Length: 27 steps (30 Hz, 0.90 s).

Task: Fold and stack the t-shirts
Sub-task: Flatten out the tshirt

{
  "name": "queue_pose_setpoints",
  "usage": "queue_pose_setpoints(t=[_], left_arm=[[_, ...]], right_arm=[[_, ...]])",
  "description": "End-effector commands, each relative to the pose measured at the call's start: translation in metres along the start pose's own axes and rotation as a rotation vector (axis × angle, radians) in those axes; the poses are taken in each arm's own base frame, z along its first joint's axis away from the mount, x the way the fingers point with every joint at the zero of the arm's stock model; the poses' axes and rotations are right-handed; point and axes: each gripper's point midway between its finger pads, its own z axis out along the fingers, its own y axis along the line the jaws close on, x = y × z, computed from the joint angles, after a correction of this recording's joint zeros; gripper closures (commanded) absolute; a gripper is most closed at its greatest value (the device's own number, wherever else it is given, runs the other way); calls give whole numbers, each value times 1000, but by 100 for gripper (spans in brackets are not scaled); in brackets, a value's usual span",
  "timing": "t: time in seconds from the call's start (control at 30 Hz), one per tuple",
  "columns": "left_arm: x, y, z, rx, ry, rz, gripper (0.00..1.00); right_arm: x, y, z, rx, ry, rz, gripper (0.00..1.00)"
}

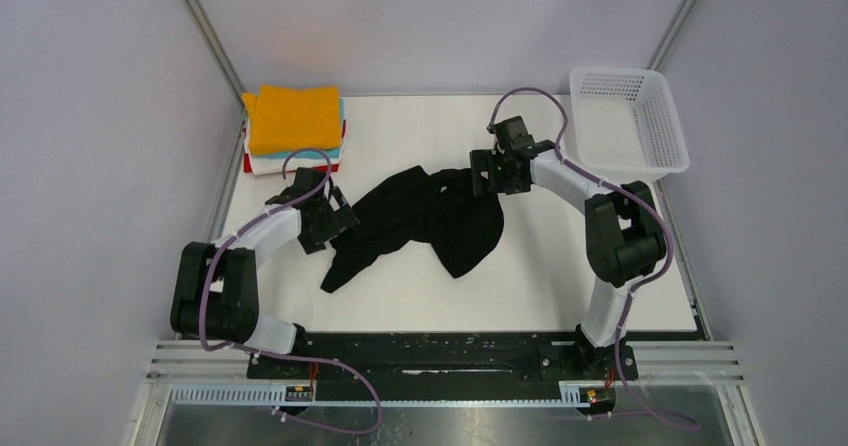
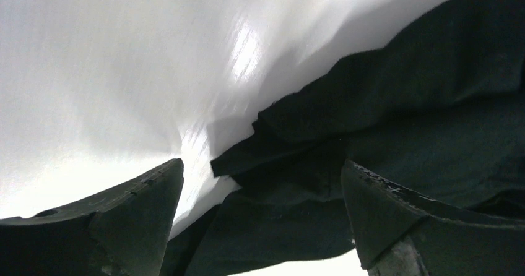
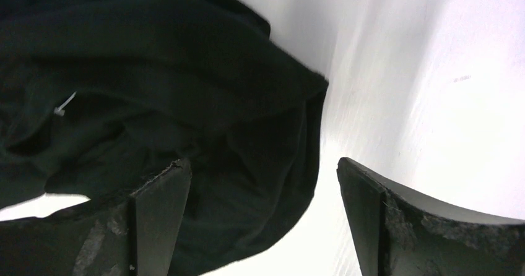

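A large black t-shirt (image 1: 425,221) lies crumpled in the middle of the white table (image 1: 560,266). My left gripper (image 1: 338,226) is low at the shirt's left edge. In the left wrist view it (image 2: 261,163) is open, with folds of black cloth (image 2: 371,121) lying between and beyond its fingers. My right gripper (image 1: 487,173) is at the shirt's far right edge. It (image 3: 263,161) is also open, and a rounded hem of the black t-shirt (image 3: 186,103) lies between its fingers. A folded stack, with an orange t-shirt (image 1: 295,118) on top of teal, white and red ones, sits at the back left.
A white mesh basket (image 1: 628,121) stands at the back right corner, just behind the right arm. Metal frame posts rise along both sides of the table. The folded stack is close behind the left arm.
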Motion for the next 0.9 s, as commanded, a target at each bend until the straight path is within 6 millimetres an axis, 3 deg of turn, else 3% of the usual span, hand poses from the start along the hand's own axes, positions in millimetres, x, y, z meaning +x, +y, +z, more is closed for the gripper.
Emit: queue_pose_setpoints(t=[0.0,0.13,0.3,0.33,0.4,0.47,0.53,0.57,0.73,0.87], left_arm=[[-17,-28,18,81,-23,-57,12],[-11,-41,31,108,22,-18,33],[-15,-54,33,136,33,32,100],[-18,-56,31,139,24,39,100],[-28,-62,23,158,-4,50,100],[-39,-71,10,187,-48,60,100],[-57,-82,-11,231,-117,70,100],[-67,-90,-24,259,-162,76,100],[-129,-126,-116,429,-478,105,100],[-167,-139,-194,518,-729,120,100]], right_arm=[[-31,2,14,62,-77,-1,6],[-26,-3,34,87,-58,12,10],[-20,-1,56,87,-28,8,18],[-20,0,59,89,-23,5,23],[-22,-3,61,107,-17,1,43],[-31,-5,53,126,-52,-11,79],[-50,-9,33,155,-134,-21,98],[-62,-8,20,159,-181,-31,100],[-119,5,-68,131,-418,-90,100],[-144,11,-141,119,-577,-153,100]])
